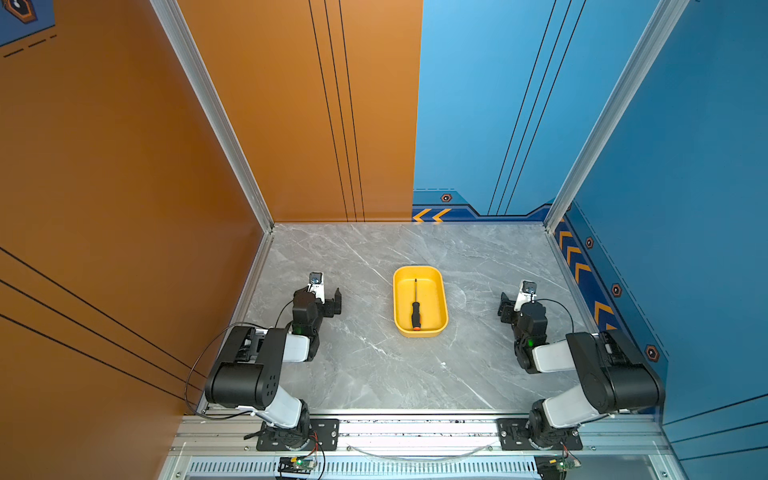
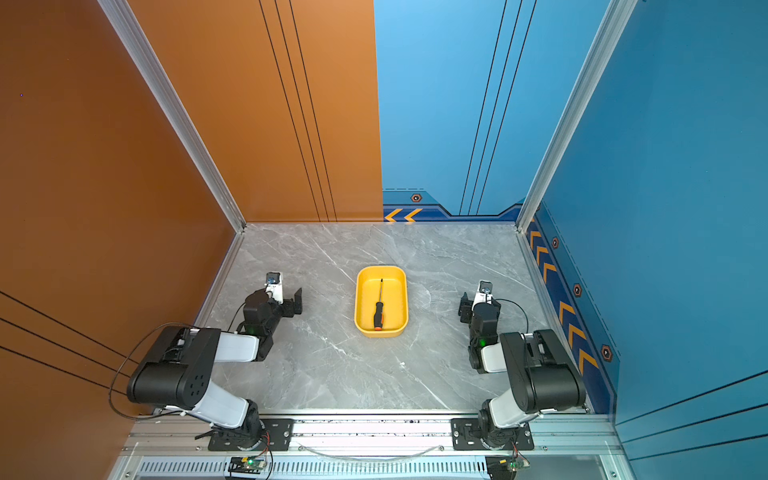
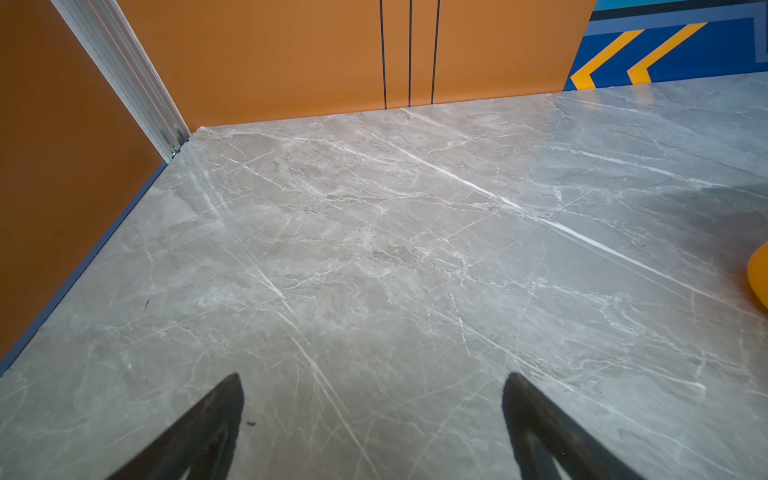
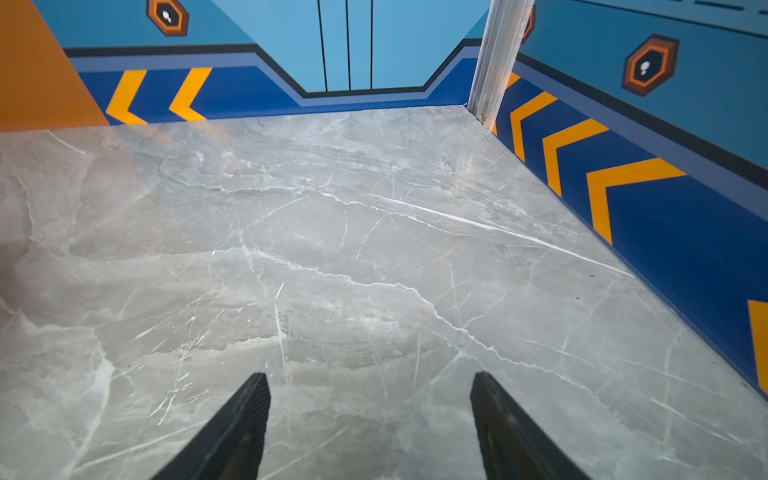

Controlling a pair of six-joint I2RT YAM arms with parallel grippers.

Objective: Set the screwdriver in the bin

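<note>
The yellow bin [image 1: 432,299] [image 2: 395,299] sits mid-table in both top views. The screwdriver [image 1: 415,308] [image 2: 380,308] lies flat inside it, thin shaft pointing to the back wall and orange-red cap at the near end. My left gripper [image 1: 334,302] [image 2: 296,302] rests well to the bin's left, open over bare marble [image 3: 372,378]. My right gripper [image 1: 505,308] [image 2: 464,309] is well to the bin's right, also open with nothing between its fingers [image 4: 370,376]. Only a yellow sliver of the bin [image 3: 758,276] shows in the left wrist view.
The grey marble tabletop [image 1: 374,365] is boxed in by an orange wall [image 1: 124,208] on the left and a blue wall [image 1: 665,208] on the right, with a back wall half orange, half blue. Aluminium posts [image 1: 266,216] stand at the back corners. A metal rail [image 1: 415,432] carrying both arm bases runs along the front.
</note>
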